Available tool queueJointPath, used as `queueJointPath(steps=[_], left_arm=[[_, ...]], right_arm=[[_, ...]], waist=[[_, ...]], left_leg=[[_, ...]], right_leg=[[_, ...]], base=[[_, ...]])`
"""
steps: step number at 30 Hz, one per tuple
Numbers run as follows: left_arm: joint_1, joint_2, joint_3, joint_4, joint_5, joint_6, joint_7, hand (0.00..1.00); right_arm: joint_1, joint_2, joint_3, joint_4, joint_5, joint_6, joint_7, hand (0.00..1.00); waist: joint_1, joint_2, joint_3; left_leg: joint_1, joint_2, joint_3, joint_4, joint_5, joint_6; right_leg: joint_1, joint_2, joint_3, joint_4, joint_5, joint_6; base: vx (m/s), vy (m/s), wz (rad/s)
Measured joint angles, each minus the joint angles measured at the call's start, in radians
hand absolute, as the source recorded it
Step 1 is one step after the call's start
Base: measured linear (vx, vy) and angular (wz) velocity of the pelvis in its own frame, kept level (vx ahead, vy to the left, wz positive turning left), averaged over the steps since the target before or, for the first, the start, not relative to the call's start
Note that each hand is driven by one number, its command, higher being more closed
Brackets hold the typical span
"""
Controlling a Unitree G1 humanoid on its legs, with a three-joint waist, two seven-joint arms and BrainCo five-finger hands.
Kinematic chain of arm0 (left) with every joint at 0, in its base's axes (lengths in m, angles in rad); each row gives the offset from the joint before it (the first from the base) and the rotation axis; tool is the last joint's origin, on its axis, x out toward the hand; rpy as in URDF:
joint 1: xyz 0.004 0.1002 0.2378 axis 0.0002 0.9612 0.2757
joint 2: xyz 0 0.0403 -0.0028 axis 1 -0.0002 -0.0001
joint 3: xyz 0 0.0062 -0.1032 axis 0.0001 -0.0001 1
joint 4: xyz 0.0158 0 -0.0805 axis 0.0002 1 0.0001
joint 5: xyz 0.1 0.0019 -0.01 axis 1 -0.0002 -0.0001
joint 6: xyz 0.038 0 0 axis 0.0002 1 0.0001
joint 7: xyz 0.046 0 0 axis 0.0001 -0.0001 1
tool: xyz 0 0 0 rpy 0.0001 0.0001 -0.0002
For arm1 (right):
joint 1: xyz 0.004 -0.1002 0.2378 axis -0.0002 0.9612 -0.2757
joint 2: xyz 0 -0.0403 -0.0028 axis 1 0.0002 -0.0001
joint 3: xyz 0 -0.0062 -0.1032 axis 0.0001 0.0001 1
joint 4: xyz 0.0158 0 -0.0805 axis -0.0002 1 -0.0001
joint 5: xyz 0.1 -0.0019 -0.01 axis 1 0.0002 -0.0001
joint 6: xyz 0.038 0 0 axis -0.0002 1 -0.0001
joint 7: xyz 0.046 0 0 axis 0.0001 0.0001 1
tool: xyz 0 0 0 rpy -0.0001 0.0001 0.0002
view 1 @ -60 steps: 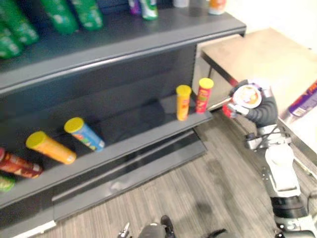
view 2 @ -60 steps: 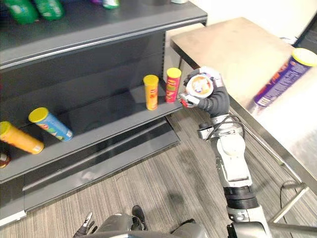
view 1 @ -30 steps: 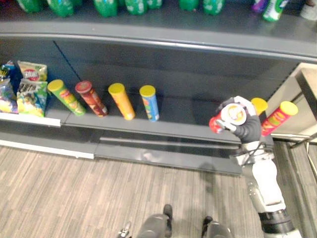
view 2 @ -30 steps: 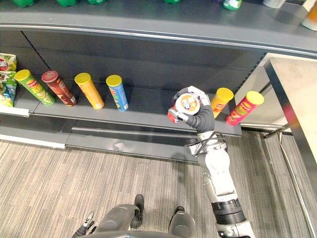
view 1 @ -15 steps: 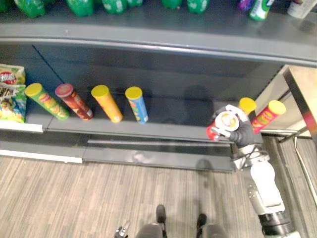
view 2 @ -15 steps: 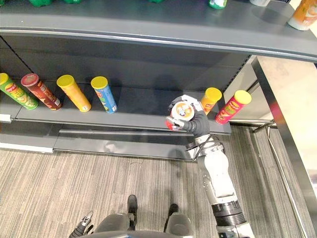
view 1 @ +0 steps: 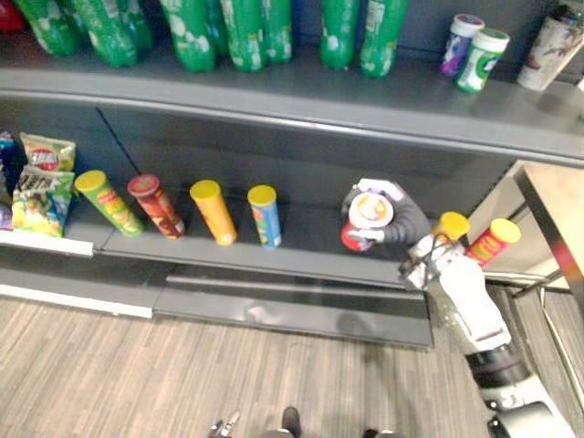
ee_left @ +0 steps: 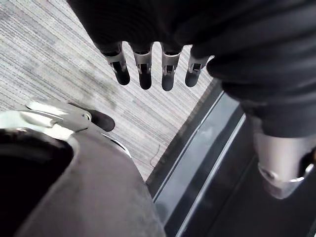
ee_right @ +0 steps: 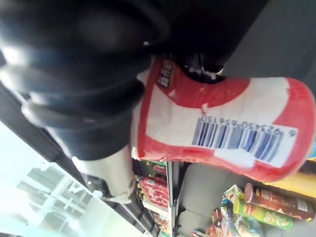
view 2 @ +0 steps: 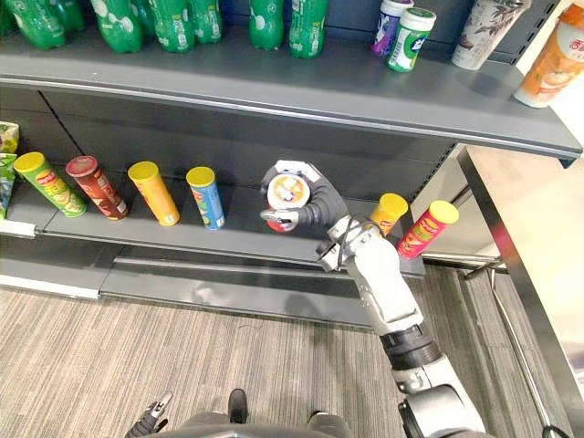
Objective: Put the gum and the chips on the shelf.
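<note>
My right hand (view 1: 408, 224) is shut on a red gum tub (view 1: 363, 221) with a white lid. It holds the tub tilted, lid up, over the lower shelf (view 1: 301, 258), between a blue can (view 1: 265, 215) and an orange can (view 1: 446, 234). In the right wrist view the tub (ee_right: 222, 128) lies across the palm, barcode outward. Whether it touches the shelf I cannot tell. Two small tubs, purple (view 1: 454, 44) and green (view 1: 481, 59), stand on the upper shelf (view 1: 301, 96). My left hand (ee_left: 144, 71) hangs open above the floor.
Green (view 1: 108, 203), dark red (view 1: 157, 206) and yellow (view 1: 213, 212) cans lean in a row left of the blue one. A pink-red can (view 1: 491, 242) stands at the shelf's right end. Chip bags (view 1: 41, 182) sit far left, green bottles (view 1: 246, 32) above, a table (view 1: 558, 196) at right.
The camera has swung up and left. My right hand has carried the red tub leftward along the lower shelf, away from the two cans at its right end.
</note>
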Motion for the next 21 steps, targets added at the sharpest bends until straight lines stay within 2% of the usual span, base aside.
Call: queueJointPath(steps=[5,10,14,21], left_arm=[[-0.002,-0.004,0.022,0.032,0.026,0.005,0.005,0.0],[-0.002,-0.022,0.057,0.034,0.067,0.007,0.014,0.0],[0.0,-0.035,0.055,0.034,0.089,0.008,0.012,0.0],[-0.001,-0.037,0.051,0.032,0.101,0.009,0.011,0.0]], right_arm=[[-0.112,-0.018,0.015,0.033,0.0,0.009,-0.008,1.0],[-0.206,-0.064,0.016,0.08,0.0,0.03,-0.055,1.0],[-0.303,-0.096,0.007,0.217,-0.001,0.028,-0.149,1.0],[-0.44,-0.173,-0.044,0.394,-0.011,-0.005,-0.291,1.0]], waist=[[0.001,0.0,-0.007],[0.006,0.005,-0.023],[0.021,0.029,-0.04],[0.029,0.035,-0.042]], left_leg=[[-0.001,0.011,-0.001,0.0,0.006,-0.001],[-0.016,0.028,-0.019,-0.001,0.024,-0.009],[-0.018,0.047,-0.022,-0.001,0.038,-0.025],[-0.018,0.065,-0.026,-0.001,0.051,-0.037]], right_leg=[[0.011,0.012,-0.002,-0.019,0.008,-0.001],[0.022,0.032,-0.02,-0.05,0.009,-0.001],[0.027,0.052,-0.026,-0.065,0.015,-0.011],[0.041,0.07,-0.041,-0.085,0.019,-0.017]], base=[[-0.06,-0.006,0.0],[-0.04,-0.052,0.11],[-0.02,-0.051,0.01],[-0.04,-0.032,0.02]])
